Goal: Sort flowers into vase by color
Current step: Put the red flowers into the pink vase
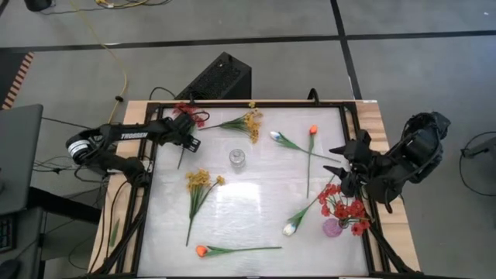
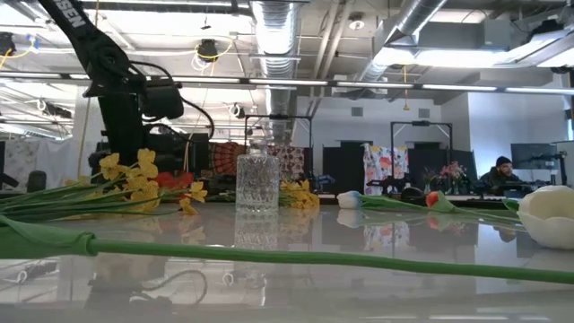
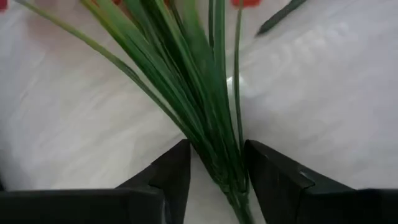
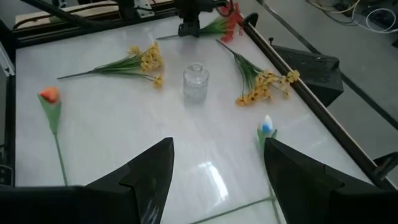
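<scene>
Left wrist view: left pincer (image 3: 214, 171) narrow, fingers flanking red spray (image 1: 188, 114) stem bundle at table (image 1: 248, 225) far-left corner; grip low on stems, prob for upright vase drop. Clear vase (image 1: 237, 159) mid-table. Right pincer (image 4: 214, 177) wide, empty, waits by pink vase (image 1: 332, 228).

The surface (image 1: 248, 209) is showing glossy white inside a black frame (image 1: 345, 132), with pale wood edging (image 1: 376, 116). Both arms are looking dark, the left one (image 1: 132, 133) carrying white lettering. The clear vase (image 1: 237, 159) is showing a cut-glass pattern; the other vase (image 1: 332, 227) is looking purple, filled with red sprays (image 1: 345, 205). Yellow sprays (image 1: 200, 180) and (image 1: 249, 124) are lying on green stems. Orange buds (image 1: 201, 250) and (image 1: 313, 129) and white buds (image 1: 289, 229) and (image 1: 275, 136), the latter tinged blue, are topping green stems. Red blossoms (image 1: 188, 111) are showing by the left tool (image 1: 186, 128)
</scene>
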Controlling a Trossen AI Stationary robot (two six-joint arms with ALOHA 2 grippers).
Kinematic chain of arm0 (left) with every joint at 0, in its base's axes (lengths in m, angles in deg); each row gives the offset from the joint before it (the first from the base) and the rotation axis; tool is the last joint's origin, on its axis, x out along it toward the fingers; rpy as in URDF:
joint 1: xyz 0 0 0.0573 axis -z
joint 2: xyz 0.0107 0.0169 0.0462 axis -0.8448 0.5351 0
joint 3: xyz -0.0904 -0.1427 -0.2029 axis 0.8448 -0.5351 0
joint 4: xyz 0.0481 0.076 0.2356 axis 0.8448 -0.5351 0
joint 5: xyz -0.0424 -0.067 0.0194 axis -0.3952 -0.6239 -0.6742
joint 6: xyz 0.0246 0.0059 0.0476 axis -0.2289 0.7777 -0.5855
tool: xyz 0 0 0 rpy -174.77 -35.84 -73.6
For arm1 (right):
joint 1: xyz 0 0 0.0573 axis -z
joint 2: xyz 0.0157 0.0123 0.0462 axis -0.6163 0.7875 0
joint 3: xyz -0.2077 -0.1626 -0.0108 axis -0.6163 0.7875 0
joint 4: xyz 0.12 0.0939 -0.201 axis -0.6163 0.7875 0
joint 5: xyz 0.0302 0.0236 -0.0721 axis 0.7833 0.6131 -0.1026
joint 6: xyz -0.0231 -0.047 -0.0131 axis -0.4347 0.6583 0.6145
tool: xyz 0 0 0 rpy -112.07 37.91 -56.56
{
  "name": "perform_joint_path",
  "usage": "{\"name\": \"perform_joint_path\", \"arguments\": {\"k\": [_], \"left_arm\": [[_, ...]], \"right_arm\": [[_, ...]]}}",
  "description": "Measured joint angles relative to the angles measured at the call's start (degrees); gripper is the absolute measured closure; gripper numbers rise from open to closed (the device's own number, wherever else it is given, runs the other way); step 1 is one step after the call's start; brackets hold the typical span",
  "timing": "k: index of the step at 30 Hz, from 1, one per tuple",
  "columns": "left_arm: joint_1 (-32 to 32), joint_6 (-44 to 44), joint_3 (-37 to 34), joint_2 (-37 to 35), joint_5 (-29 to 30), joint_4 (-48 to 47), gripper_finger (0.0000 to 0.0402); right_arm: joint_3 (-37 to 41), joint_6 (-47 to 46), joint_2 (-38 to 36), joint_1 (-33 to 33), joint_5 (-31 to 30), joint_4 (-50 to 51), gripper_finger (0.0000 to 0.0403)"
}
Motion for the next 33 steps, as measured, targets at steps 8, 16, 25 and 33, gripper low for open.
{"name": "perform_joint_path", "arguments": {"k": [8, 16, 25, 33], "left_arm": [[0.3, -0.7, -0.5, -4.5, -1.0, -1.1, 0.0388], [2.6, 0.4, -0.5, -20.8, -3.3, -0.2, 0.0394], [12.8, 4.7, -0.5, -39.9, -12.7, 21.3, 0.0396], [28.4, 8.5, -0.3, -36.4, -22.1, 48.9, 0.0396]], "right_arm": [[0.0, 0.0, 0.0, -0.1, -0.3, -1.0, 0.0127], [0.0, 0.1, 2.5, -0.1, -1.4, -2.4, 0.0127], [0.0, 14.6, 8.8, 2.4, -6.6, -15.6, 0.0127], [0.0, 44.1, 13.4, 16.3, 12.8, -42.4, 0.0127]]}}
